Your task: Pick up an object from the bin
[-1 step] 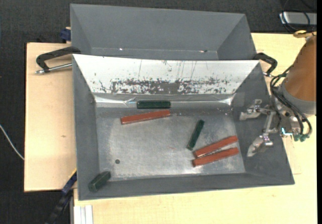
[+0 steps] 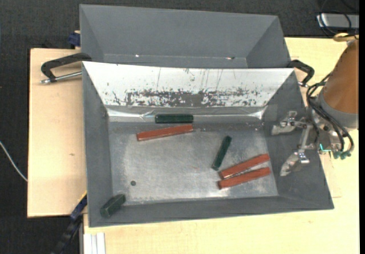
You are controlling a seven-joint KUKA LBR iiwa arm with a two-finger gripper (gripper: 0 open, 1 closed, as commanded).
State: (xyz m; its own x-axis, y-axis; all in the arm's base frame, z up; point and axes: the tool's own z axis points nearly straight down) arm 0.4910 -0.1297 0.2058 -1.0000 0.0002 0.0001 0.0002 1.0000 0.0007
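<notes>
Gripper [image 2: 287,146] hangs empty, fingers wide, above the bin [image 2: 308,190] side slope. Two red bars [image 2: 245,170] lie nearest, inboard, likely unobstructed.

Bin floor [image 2: 165,167] left-centre bare; 2 red sticks [image 2: 245,165] crowd right.

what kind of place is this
Probably a robot-grasping lab: a grey metal bin of loose red sticks and green sticks, with a two-finger gripper open over its right wall.
</notes>
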